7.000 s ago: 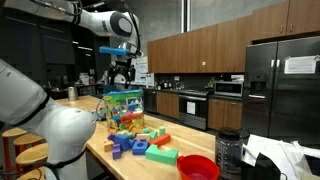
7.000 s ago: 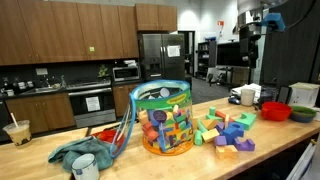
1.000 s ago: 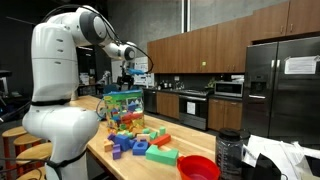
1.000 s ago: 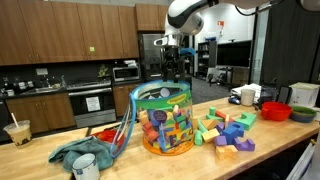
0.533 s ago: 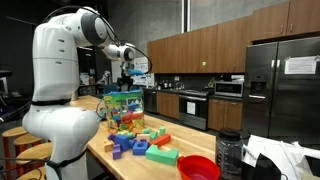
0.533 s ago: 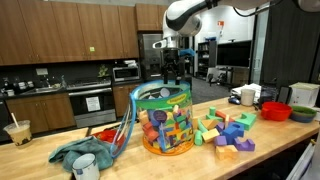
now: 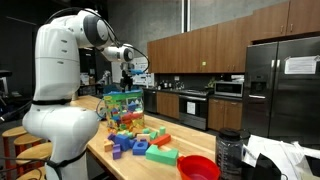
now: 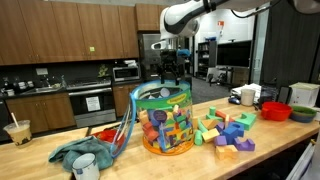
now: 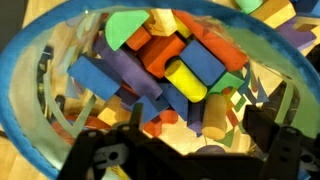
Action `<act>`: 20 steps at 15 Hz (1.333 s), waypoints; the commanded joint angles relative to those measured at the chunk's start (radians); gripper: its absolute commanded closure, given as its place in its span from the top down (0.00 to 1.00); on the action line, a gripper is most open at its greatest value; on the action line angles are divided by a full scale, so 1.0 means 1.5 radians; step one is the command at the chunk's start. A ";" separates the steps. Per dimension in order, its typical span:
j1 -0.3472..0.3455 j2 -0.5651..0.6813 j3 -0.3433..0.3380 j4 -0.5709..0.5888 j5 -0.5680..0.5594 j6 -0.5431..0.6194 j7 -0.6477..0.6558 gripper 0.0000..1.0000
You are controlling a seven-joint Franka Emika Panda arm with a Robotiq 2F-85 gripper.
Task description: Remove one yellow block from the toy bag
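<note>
Worktop: wood, carries the toy bag upright with its mouth open. Loose blocks lie just beside it.

Toy bag, wrist view: blue rim rings a heap of mixed blocks.

Pincer: hangs above the bag mouth in both exterior views, pointing down, clear of the rim. In the wrist view the jaws stand wide apart, with nothing held or touched.

Yellow block: a short cylinder on top of the heap inside the bag, below the pincer and slightly toward the top of the frame. Long axis runs diagonally, upper left to lower right.

Judgement: descend with the jaws across that axis.
</note>
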 commanded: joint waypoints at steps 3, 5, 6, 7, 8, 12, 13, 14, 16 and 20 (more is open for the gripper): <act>-0.010 0.003 0.007 0.002 0.003 0.045 -0.067 1.00; 0.024 0.024 0.036 -0.040 0.021 0.101 -0.019 1.00; 0.022 0.042 0.037 -0.016 0.031 0.094 -0.030 1.00; 0.022 0.053 0.043 -0.012 0.041 0.095 -0.031 1.00; 0.020 0.070 0.048 0.008 0.058 0.088 -0.023 1.00; 0.020 0.060 0.055 -0.014 0.040 0.085 -0.030 1.00; 0.017 0.059 0.054 -0.014 0.040 0.085 -0.030 1.00; 0.013 0.056 0.051 -0.014 0.040 0.085 -0.031 1.00; 0.010 0.054 0.050 -0.012 0.040 0.085 -0.032 1.00; 0.008 0.054 0.051 -0.036 0.053 0.110 -0.037 1.00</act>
